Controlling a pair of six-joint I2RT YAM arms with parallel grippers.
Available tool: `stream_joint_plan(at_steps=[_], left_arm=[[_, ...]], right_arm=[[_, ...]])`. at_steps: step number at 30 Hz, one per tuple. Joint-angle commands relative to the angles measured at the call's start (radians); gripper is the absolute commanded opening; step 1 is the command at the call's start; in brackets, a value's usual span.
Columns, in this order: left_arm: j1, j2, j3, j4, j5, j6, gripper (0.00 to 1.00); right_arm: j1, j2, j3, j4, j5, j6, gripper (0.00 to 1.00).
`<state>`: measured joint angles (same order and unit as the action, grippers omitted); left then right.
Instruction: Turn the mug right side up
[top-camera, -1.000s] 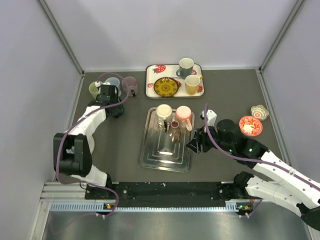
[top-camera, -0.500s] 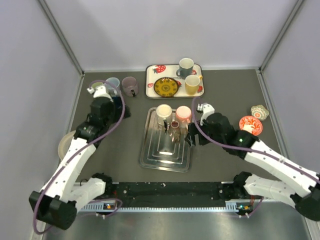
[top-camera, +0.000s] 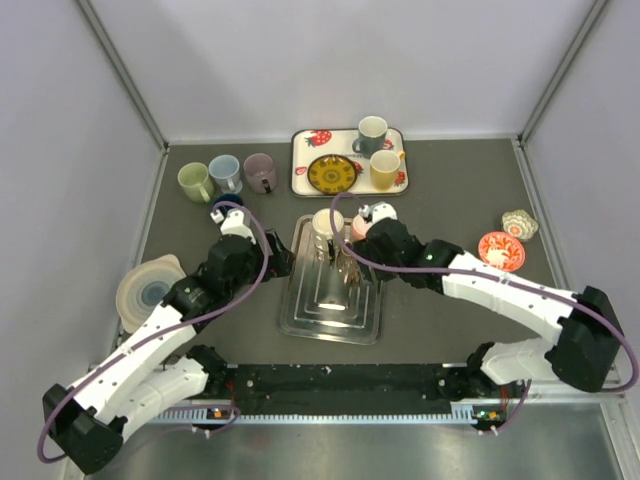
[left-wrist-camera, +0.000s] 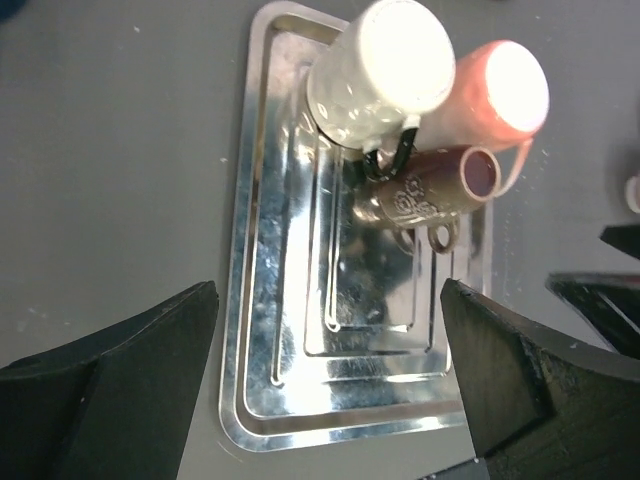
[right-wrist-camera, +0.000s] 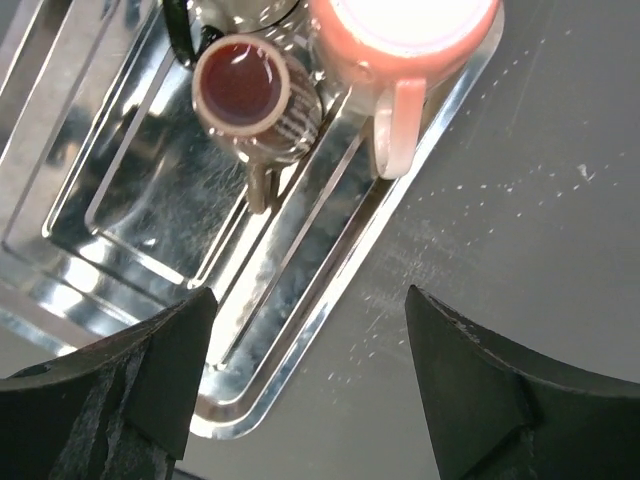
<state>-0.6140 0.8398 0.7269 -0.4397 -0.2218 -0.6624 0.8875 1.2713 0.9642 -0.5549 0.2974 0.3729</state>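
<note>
Brown mug (left-wrist-camera: 420, 197) stands upside down on tray (left-wrist-camera: 250, 300); left hand (top-camera: 278, 262), right hand (top-camera: 357, 252) flank it, fingers apart.

The small mug (left-wrist-camera: 425, 195) stands on the tray (left-wrist-camera: 255, 330), before the left mug (left-wrist-camera: 380, 70) and right mug (left-wrist-camera: 495, 90).

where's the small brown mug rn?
The brown mug stands upside down on the metal tray at table centre in the top view, on the robot's side of the white mug and pink mug.
</note>
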Motion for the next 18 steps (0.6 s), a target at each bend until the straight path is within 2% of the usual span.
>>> stream_joint_plan(at_steps=[1, 2, 4, 7, 11, 14, 18], left_arm=[[-0.001, -0.096, -0.092, 0.185, 0.108, -0.049, 0.97], [-0.001, -0.129, -0.134, 0.209, 0.123, -0.049, 0.96], [-0.001, -0.160, -0.173, 0.268, 0.157, -0.052, 0.94], [-0.001, -0.189, -0.205, 0.289, 0.185, -0.031, 0.91], [-0.001, -0.183, -0.181, 0.253, 0.197, 0.007, 0.90], [-0.001, -0.180, -0.169, 0.240, 0.211, 0.027, 0.89], [-0.001, -0.166, -0.167, 0.248, 0.216, 0.043, 0.89]], right_arm=[[-0.024, 0.057, 0.080, 0.018, 0.080, -0.057, 0.76], [-0.045, 0.077, 0.103, 0.019, 0.065, -0.060, 0.74], [-0.111, 0.097, 0.126, 0.023, 0.001, -0.068, 0.61], [-0.171, 0.152, 0.177, 0.030, -0.070, -0.103, 0.52], [-0.193, 0.233, 0.264, -0.011, -0.129, -0.141, 0.54], [-0.203, 0.283, 0.288, -0.036, -0.138, -0.152, 0.60], [-0.225, 0.332, 0.295, -0.046, -0.135, -0.152, 0.60]])
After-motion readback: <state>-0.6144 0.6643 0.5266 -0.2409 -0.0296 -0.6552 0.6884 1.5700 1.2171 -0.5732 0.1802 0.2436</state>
